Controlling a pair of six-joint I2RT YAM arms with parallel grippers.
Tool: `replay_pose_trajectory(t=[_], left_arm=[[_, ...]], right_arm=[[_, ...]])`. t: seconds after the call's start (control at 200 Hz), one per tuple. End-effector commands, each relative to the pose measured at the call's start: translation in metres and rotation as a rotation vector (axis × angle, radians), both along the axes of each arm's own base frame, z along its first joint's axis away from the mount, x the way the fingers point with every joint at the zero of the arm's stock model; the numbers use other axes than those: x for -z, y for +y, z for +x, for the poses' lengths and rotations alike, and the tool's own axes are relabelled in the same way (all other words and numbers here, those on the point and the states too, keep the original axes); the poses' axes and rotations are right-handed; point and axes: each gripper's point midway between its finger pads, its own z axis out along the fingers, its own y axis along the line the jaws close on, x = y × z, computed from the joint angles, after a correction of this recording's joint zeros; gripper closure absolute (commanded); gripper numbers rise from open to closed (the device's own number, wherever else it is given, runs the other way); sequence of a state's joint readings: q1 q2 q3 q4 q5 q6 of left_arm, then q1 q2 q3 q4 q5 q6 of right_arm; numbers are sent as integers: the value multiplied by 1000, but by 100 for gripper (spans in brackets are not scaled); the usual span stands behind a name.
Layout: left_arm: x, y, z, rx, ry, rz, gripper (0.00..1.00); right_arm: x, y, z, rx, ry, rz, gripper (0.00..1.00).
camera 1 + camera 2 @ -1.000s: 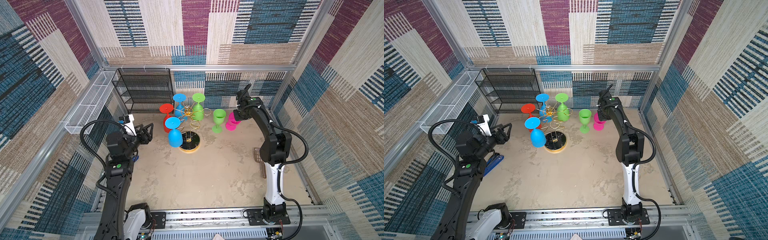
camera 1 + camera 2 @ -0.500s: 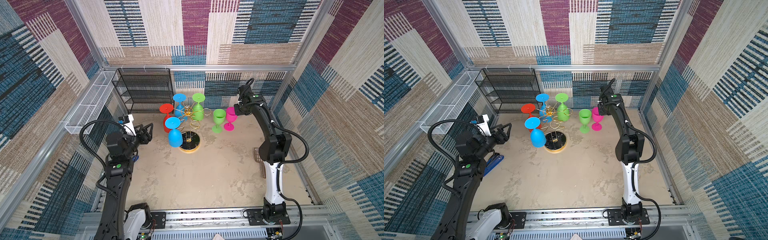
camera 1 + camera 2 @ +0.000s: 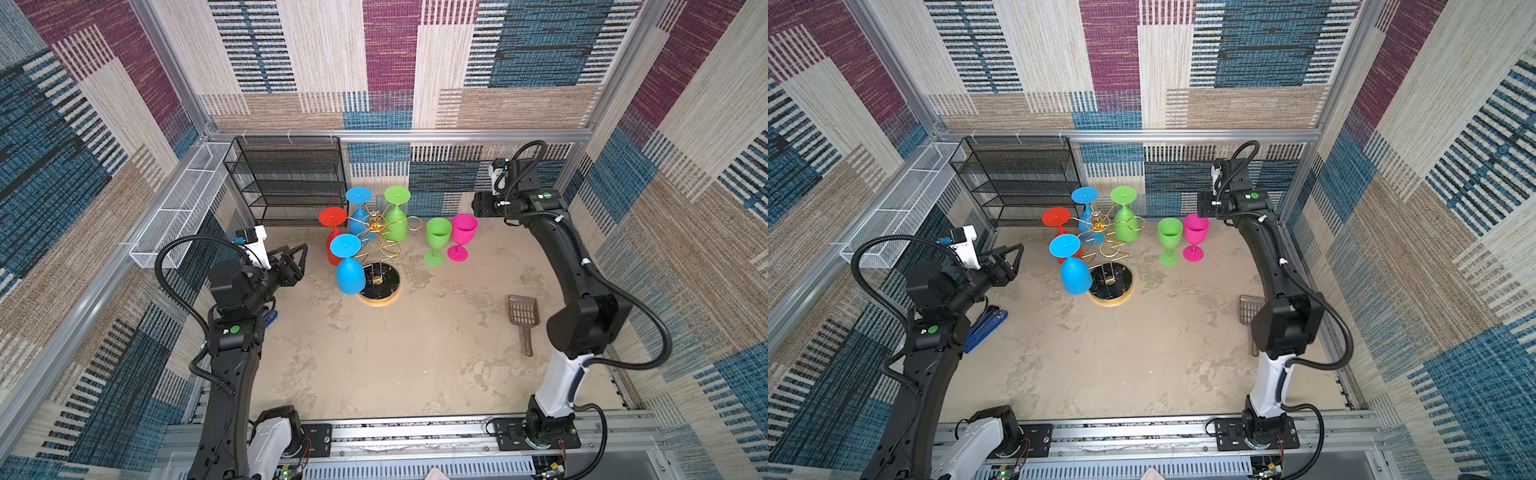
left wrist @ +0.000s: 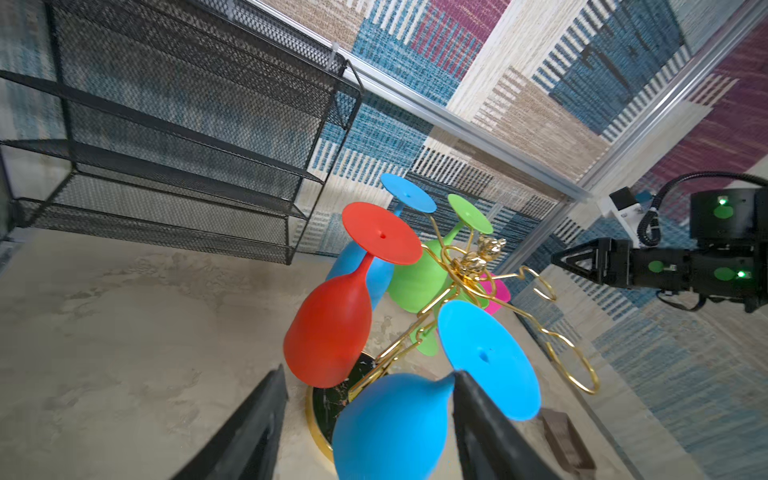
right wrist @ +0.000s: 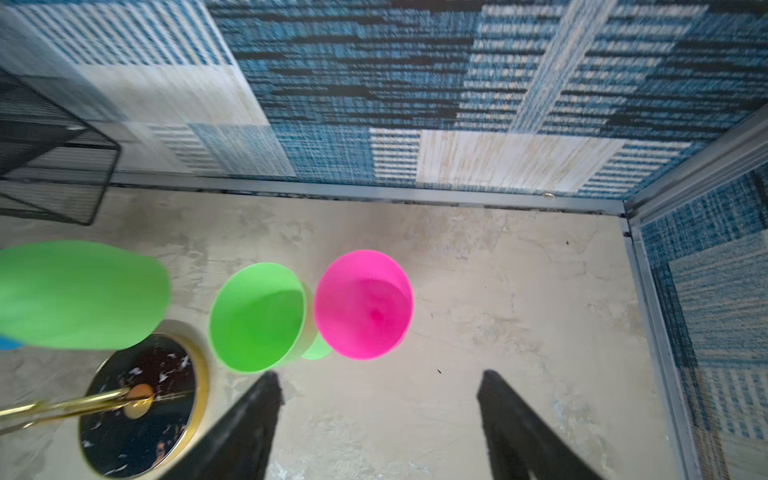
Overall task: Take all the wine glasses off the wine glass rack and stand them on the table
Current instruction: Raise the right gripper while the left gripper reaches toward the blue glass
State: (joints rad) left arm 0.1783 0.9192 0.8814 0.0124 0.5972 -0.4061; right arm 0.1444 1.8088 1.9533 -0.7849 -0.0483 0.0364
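The left hand hangs with its jaws apart and empty, pointed across the surface at the wine glass rack. The rack stands toward the back middle of the surface, in front of the black mesh shelf. Four glasses hang on it upside down: a red glass, a rear blue glass, a hanging green glass and a front blue glass, which is the one nearest the left hand. In the left wrist view its bowl seems to sit between the fingers, but both top views show a gap, so the hand is probably short of it. To the right of the rack, an upright green glass and a pink glass stand just beside each other on the surface, clear of the wire arms. The right hand hovers above the pink glass with its jaws spread wide and nothing between them. I judge that the pink glass is already set down and the step in hand is the reach for another. The likely next move falls to the left hand. It would close the gap, clamp on the front blue glass at bowl or stem, then draw it outward along its looped arm so the foot slips free without rocking the light rack.
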Motion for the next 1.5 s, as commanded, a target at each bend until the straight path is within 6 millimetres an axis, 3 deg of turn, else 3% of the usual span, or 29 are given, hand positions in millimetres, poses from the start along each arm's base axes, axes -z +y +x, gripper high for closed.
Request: replay_pose_trajectory(t=[0.0,0.11,0.215,0.531,0.756,1.017,1.372,1.497], left_arm=[[-23,-27,-19,171,-5,-120,34],[-35,-43,-28,294,28,-202,35],[-37,-57,-29,428,107,-284,37],[-10,-66,-8,506,277,-404,49],[8,-77,3,482,353,-349,55],[26,-76,11,402,415,-252,57],[9,-66,-1,322,376,-162,56],[13,-66,0,321,386,-162,56]], right_arm=[[-46,22,-13,-97,-223,150,8],[-52,27,-51,-136,-317,227,0],[-48,29,-75,-160,-323,260,1],[-47,33,-109,-189,-309,314,1],[-52,33,-121,-197,-324,327,1],[-54,34,-126,-209,-329,337,1],[-56,35,-126,-215,-334,336,1],[-54,36,-125,-221,-330,339,1]])
